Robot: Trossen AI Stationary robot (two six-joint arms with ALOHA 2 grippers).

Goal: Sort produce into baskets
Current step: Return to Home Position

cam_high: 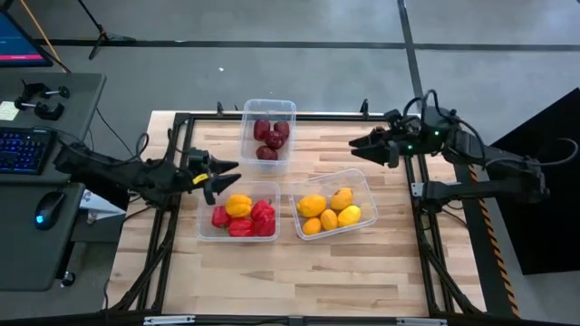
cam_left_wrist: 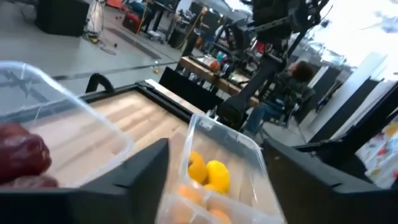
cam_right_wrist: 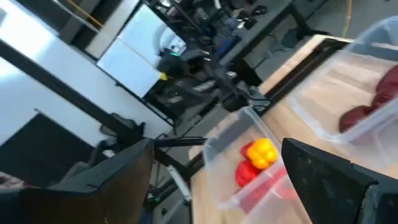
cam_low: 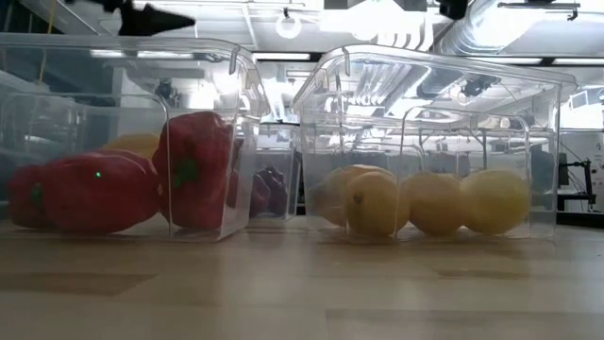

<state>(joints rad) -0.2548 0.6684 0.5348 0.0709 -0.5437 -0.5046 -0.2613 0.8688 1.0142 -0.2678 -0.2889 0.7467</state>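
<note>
Three clear tubs stand on the wooden table. The far tub (cam_high: 268,116) holds dark maroon pieces (cam_high: 271,139). The near left tub (cam_high: 207,227) holds red peppers (cam_high: 253,219) and one yellow-orange pepper (cam_high: 239,206). The near right tub (cam_high: 362,184) holds yellow and orange pieces (cam_high: 328,210). My left gripper (cam_high: 225,179) is open and empty, above the near left tub's far left corner. My right gripper (cam_high: 360,147) is open and empty, raised beyond the near right tub's far edge, to the right of the far tub.
Bare wood lies along the table's near edge (cam_high: 299,281). A side desk with a keyboard (cam_high: 23,149) and a mouse (cam_high: 47,210) stands left of the table. Black frame rails (cam_high: 426,226) run along both table sides.
</note>
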